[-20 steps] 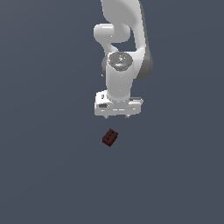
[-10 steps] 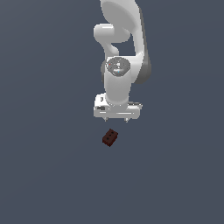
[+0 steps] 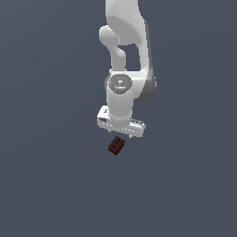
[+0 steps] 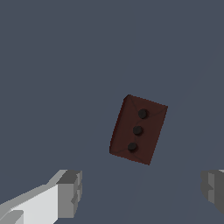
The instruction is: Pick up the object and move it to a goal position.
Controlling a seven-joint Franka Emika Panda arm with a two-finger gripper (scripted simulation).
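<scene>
The object is a small dark red-brown rectangular block (image 3: pixel 116 146) lying on the grey floor, just below the white hand in the exterior view. In the wrist view the block (image 4: pixel 138 129) shows three dark holes in a row on its top face. My gripper (image 3: pixel 119 131) hangs above and slightly behind the block, not touching it. Its jaws are open and empty: the wrist view shows the gripper (image 4: pixel 142 192) with one grey fingertip (image 4: pixel 70 192) on each side of a wide gap, and the block lies beyond that gap.
The white arm (image 3: pixel 124 55) rises from the hand toward the top of the exterior view. The floor (image 3: pixel 51 176) is a plain dark grey surface with no other objects in view.
The hand has come down toward the block, and the gap between them has shrunk. The block has not moved.
</scene>
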